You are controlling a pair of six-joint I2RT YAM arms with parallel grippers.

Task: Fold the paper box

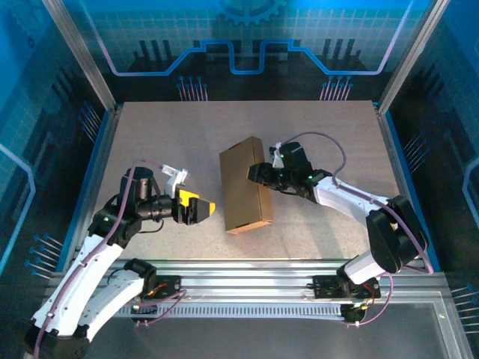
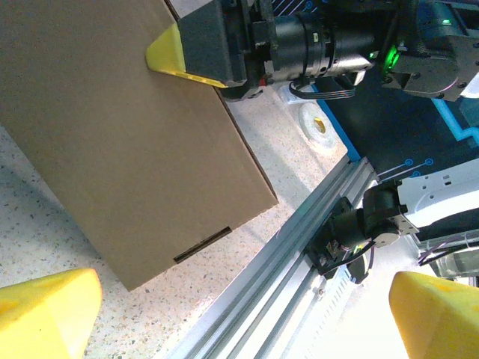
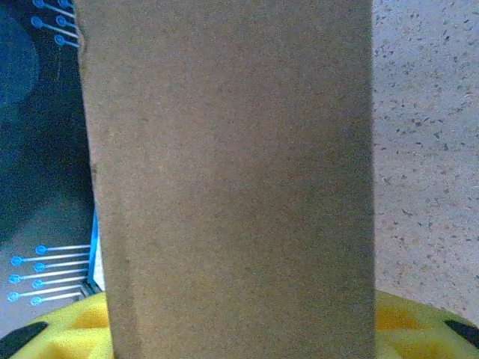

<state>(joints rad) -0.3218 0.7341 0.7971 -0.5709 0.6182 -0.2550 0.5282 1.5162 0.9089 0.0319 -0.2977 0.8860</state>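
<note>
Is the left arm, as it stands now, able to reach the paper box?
Probably yes: the open left gripper faces the paper box across the table, with nothing lying between them.

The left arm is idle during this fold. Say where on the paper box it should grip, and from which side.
Probably the free left long edge of the paper box, toward its near end, coming in from the left. The right gripper clamps the opposite long side, and the open left gripper sits beside that left edge, facing it.
</note>
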